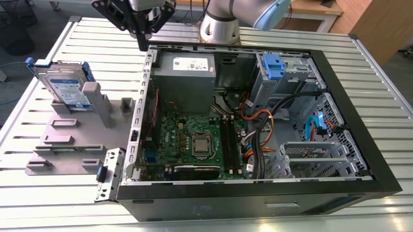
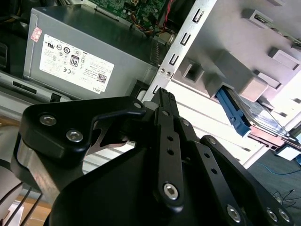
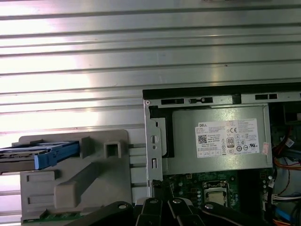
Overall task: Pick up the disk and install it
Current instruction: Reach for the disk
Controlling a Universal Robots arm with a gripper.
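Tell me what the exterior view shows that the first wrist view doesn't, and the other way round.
Exterior view's own: the arm, blue bracket, drive cage and the labelled face of the disk. First wrist view's own: the disk seen edge-on, standing in its slot. Shared: disk, stand, power supply, ribbed table, and the gripper by a corner of the case.

table (image 1: 58,203): ribbed metal, bears two things | case (image 1: 258,205): open, lying on its side, one rim corner right by the fingers (image 1: 141,42) | stand (image 1: 71,145): grey, just beside the case, apart from the fingers towards the exterior view's left
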